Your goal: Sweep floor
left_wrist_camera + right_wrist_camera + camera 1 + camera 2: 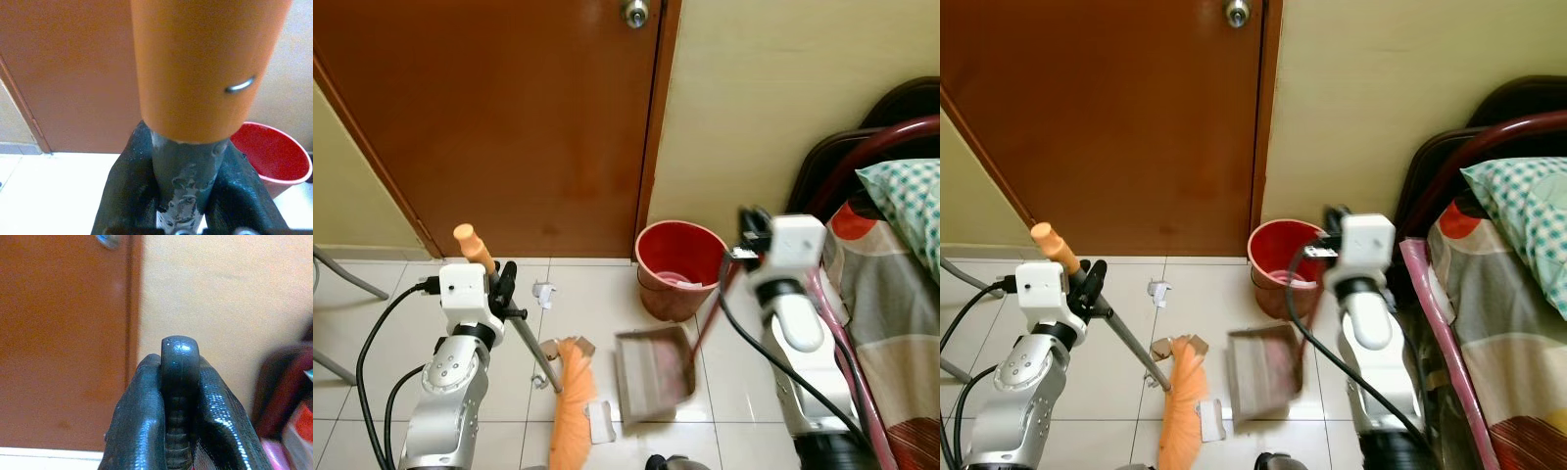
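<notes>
My left gripper (505, 285) is shut on the grey pole of a broom (532, 351), just below its orange grip (205, 63). The pole slants down to the orange bristles (572, 403) on the tiled floor. My right gripper (750, 238) is shut on the dark top of the dustpan handle (180, 363). The thin red shaft runs down to the grey dustpan (652, 369), which is tilted on the floor right of the bristles. Scraps lie around: a white one (544, 294) near the door, a brown one (581, 346) by the bristles, and a white one (600, 421) beside the pan.
A red bucket (680, 270) stands against the wall behind the dustpan. A closed brown door (509, 117) is straight ahead. A bed (891, 294) with a dark headboard and patterned cover hems in the right side. A grey metal leg (347, 276) shows at far left.
</notes>
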`<state>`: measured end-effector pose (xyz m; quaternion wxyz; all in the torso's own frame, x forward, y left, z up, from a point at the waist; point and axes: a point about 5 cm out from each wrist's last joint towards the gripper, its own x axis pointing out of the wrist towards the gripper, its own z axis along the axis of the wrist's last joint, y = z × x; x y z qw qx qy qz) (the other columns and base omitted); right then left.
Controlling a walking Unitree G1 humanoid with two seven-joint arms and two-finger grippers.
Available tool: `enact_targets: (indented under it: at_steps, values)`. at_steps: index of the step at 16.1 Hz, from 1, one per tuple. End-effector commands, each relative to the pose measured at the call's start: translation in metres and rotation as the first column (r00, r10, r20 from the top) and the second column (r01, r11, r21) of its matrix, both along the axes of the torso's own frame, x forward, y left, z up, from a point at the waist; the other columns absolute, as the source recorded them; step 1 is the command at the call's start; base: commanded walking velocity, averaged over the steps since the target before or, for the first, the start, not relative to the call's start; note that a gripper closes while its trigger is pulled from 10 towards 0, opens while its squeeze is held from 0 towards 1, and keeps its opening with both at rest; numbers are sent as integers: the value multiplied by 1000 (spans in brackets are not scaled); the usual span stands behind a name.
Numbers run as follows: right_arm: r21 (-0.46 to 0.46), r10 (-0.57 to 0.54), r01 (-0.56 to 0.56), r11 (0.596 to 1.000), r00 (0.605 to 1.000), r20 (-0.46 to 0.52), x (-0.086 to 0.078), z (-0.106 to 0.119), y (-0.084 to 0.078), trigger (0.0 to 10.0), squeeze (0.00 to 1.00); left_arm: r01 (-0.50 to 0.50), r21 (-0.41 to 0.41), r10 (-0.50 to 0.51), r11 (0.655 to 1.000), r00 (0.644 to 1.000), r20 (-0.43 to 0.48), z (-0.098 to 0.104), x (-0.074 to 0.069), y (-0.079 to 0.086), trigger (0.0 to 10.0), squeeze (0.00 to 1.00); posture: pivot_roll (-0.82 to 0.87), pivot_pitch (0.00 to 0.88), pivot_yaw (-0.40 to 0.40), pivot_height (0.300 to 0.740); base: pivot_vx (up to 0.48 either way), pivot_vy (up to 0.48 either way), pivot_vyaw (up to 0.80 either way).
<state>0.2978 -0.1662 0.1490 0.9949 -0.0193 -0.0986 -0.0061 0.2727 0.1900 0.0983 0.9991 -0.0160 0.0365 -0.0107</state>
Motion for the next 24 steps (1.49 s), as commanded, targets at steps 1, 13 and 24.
enact_targets:
  at_steps: [1,13,24]
  values:
    - [-26,-80,80,996,997,-5,-3,-3,-15,10000,0,26,33,-25,999,998,-53,-6,-6,1,10000,0,76,152,15,740,0,0,0]
    - [-144,-141,125,982,984,-105,15,-46,1,10000,0,174,-331,-185,928,983,-3,19,2,-66,10000,0,101,175,7,740,0,0,0]
    - [-78,-135,127,989,984,-119,20,-51,0,10000,0,55,-196,-47,979,998,49,32,17,-20,10000,0,106,143,-8,740,0,0,0]
